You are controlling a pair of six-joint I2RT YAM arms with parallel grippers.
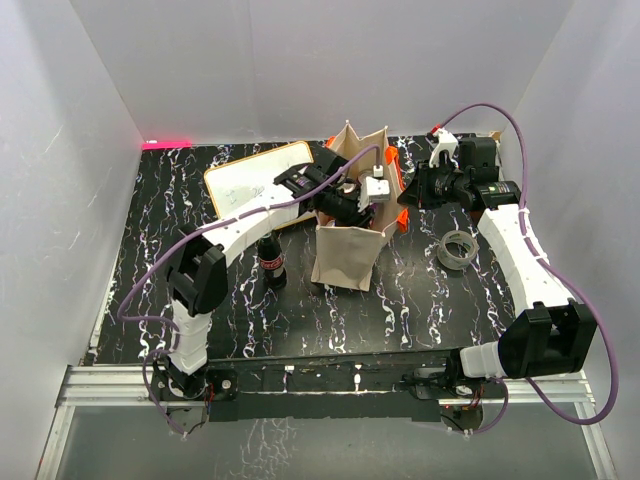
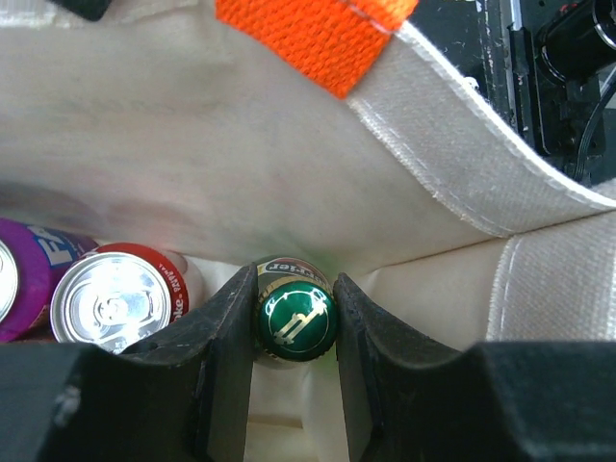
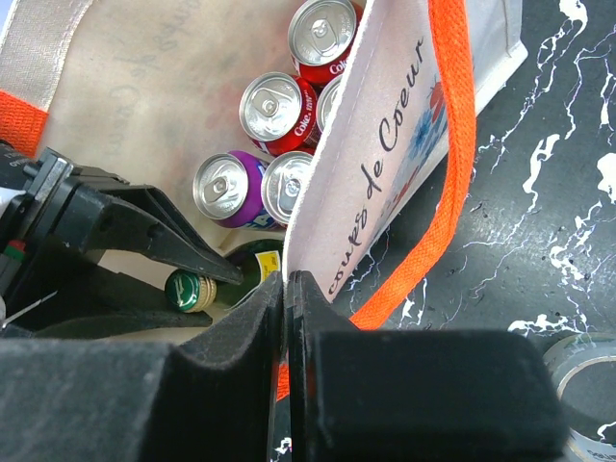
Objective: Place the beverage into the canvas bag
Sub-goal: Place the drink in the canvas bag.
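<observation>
- Beverage (image 2: 295, 322), a green-capped bottle, sits inside the canvas bag (image 1: 345, 255), clamped at the neck by the left hand (image 2: 295, 281).
- Soda cans (image 2: 111, 303) stand at its 9 o'clock in the left wrist view.
- The right hand (image 3: 287, 298) is closed, pinching the bag's rim.
- The bag stands upright on the tabletop (image 1: 430, 300), with a tape roll (image 1: 459, 248) at its 3 o'clock.

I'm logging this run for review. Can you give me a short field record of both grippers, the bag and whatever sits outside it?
left gripper: shut on green-capped bottle, inside the bag
right gripper: shut on the bag's rim
bag: upright, mouth open
bag contents: red and purple cans, plus the held bottle
task state: bottle in bag, not yet released
outside bag: dark bottle standing to its left, tape roll to its right, whiteboard behind
</observation>
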